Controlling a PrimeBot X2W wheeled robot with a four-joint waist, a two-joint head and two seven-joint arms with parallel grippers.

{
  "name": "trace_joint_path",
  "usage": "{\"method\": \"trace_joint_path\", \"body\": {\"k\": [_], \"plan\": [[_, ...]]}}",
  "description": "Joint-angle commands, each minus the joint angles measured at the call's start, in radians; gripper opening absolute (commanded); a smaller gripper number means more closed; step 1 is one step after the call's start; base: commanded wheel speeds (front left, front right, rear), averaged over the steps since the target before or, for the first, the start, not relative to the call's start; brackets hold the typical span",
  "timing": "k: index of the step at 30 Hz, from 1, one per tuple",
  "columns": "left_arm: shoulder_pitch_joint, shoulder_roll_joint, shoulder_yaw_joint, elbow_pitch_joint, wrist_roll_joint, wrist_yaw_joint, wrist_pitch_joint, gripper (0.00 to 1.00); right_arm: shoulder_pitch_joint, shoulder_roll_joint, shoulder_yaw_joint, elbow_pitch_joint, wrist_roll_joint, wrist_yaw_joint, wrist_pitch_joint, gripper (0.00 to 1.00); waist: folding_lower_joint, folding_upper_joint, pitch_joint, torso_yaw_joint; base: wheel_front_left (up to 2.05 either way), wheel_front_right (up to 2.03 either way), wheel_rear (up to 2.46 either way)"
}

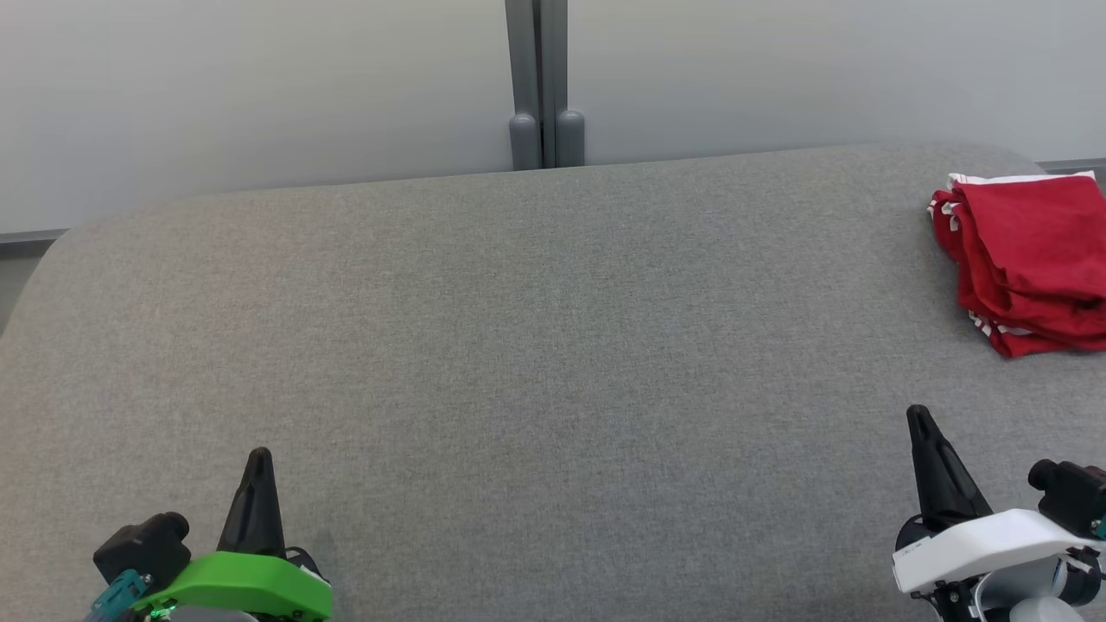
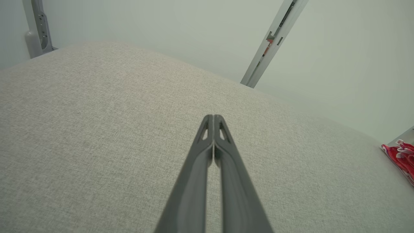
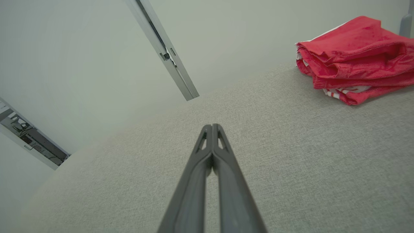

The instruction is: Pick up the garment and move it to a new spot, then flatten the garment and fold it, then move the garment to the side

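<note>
I count one red garment [image 1: 1032,259], one grey table [image 1: 518,345], and two grippers on my feed: left gripper [image 1: 259,454] and right gripper [image 1: 917,414].

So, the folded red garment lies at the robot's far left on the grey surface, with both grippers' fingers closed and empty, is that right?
Not quite: the head view shows the red garment at the robot's far right, not left. Otherwise yes: folded on the grey surface, left gripper and right gripper fingers closed and empty.
</note>
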Motion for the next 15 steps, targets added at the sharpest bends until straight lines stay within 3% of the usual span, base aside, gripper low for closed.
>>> {"method": "trace_joint_path", "body": {"k": [1, 15], "plan": [[-0.028, 0.002, 0.013, -0.016, -0.039, -0.008, 0.009, 0.0, -0.032, -0.004, -0.01, -0.01, 0.041, 0.0, 0.009, 0.0, 0.0, 0.0, 0.0, 0.0, 0.0, 0.0, 0.0], [-0.043, -0.01, 0.044, -0.02, -0.238, -0.025, 0.064, 0.0, -0.054, 0.019, -0.032, 0.006, 0.234, 0.0, 0.062, 0.0, 0.0, 0.0, 0.001, -0.003, 0.0, 0.0, 0.0]]}}
